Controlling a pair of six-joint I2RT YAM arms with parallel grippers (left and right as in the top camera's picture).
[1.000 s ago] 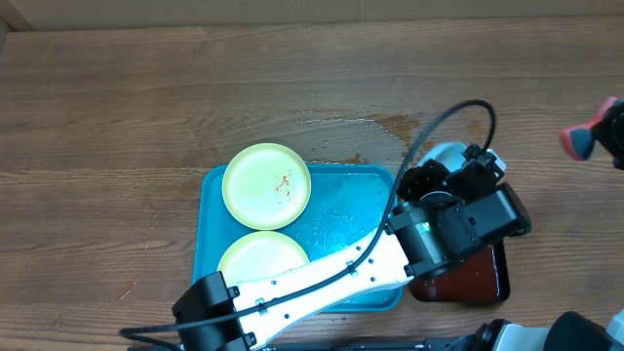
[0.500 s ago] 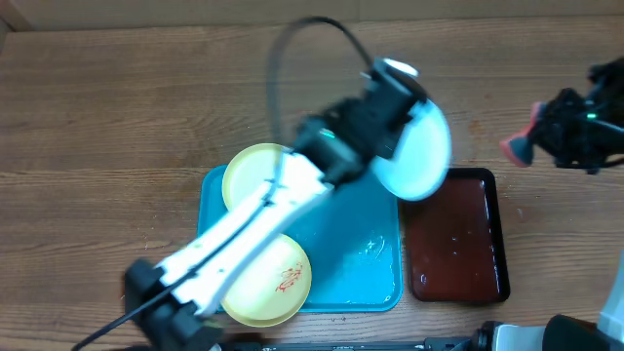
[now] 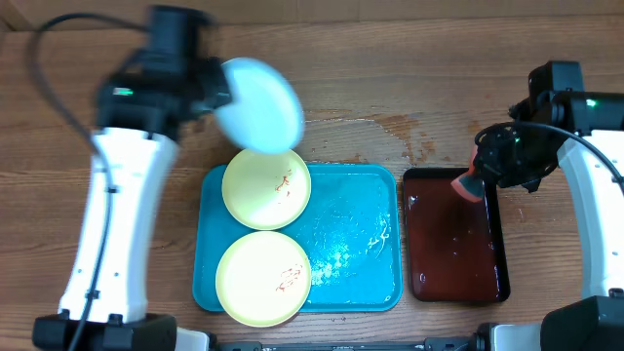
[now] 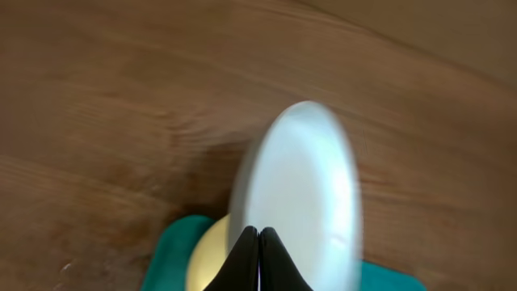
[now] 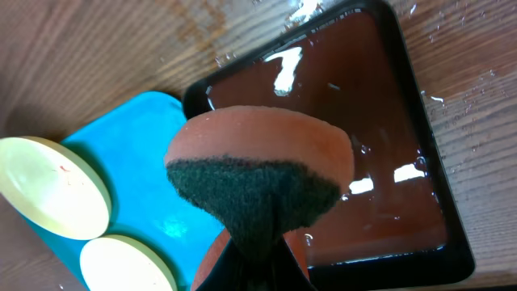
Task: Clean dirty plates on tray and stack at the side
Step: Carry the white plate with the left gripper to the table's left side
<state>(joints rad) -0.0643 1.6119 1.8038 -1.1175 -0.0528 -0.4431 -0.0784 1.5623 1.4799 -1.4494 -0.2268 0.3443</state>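
Pinching the mint-blue plate [image 3: 261, 107] by its rim, the left gripper [image 4: 258, 236] is holding it over the far edge of the tray [image 3: 363, 200] — thin grip risking a slip; right gripper [image 5: 260, 242] is clamping a sponge [image 5: 258, 153].

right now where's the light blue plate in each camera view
Overhead: light blue plate sits upper left of centre, tilted, just beyond the far edge of the turquoise tray.
Left wrist: it fills the centre, tilted, with the left tool clamped on its lower rim.
Right wrist: not in it.
Shared landmark: the turquoise tray, visible in all three views.
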